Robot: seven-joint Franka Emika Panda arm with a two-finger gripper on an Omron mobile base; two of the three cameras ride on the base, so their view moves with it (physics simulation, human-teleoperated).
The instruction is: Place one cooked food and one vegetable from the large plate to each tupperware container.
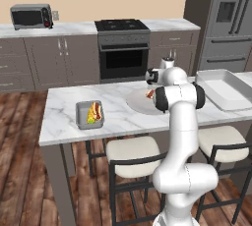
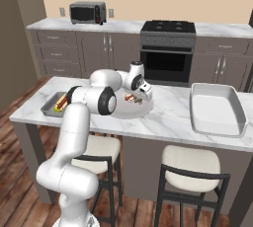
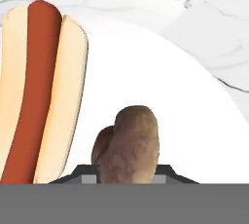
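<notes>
On the large plate (image 3: 160, 72) a hot dog in a bun (image 3: 41, 86) lies beside a brown potato (image 3: 129, 145). My gripper (image 3: 126, 172) is down on the plate with its two finger tips against the potato's sides, shut on it. From the base the gripper (image 1: 150, 89) (image 2: 142, 94) hangs over the plate (image 1: 138, 104) (image 2: 129, 111) mid-counter. The grey tupperware container (image 1: 78, 116) (image 2: 48, 108) sits to the left and holds a yellow corn cob, the vegetable (image 1: 91, 114), next to a hot dog (image 1: 97, 113).
A deep white tray (image 1: 226, 90) (image 2: 217, 108) stands on the counter's right end. Stools (image 1: 135, 154) (image 2: 190, 164) are tucked under the near edge. Behind are the oven (image 1: 123, 48) and a microwave (image 1: 31, 16).
</notes>
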